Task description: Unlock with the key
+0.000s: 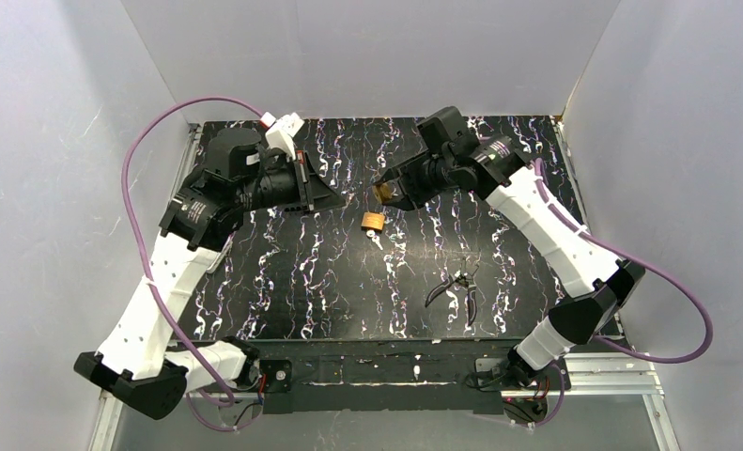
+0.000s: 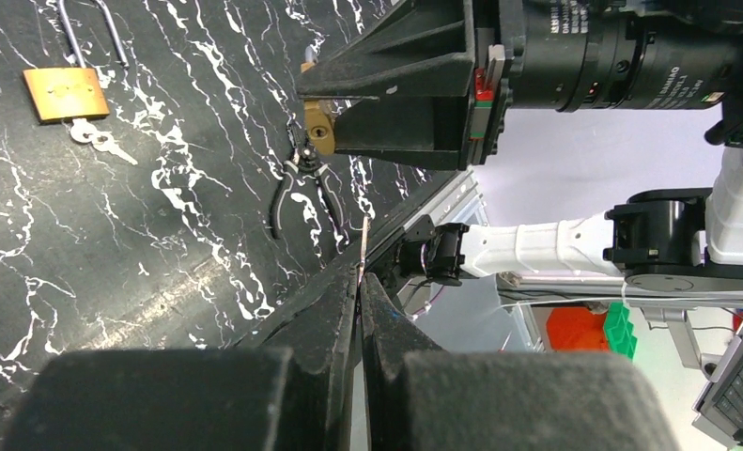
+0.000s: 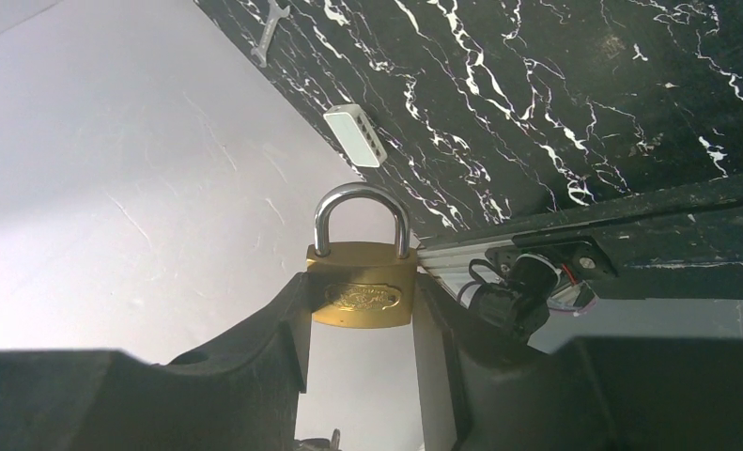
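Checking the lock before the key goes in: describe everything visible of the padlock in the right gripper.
The padlock has a brass-coloured body with an oval embossed badge and a shiny steel shackle, closed. It is clamped by its sides between the right gripper's fingers, shackle pointing out beyond them. Its keyhole is visible in the left wrist view.

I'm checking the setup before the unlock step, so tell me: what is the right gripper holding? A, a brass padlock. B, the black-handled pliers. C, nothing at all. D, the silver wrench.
A: in the right wrist view the right gripper has a finger on each side of the brass padlock, whose shackle is closed, while the pliers and the wrench lie on the table.
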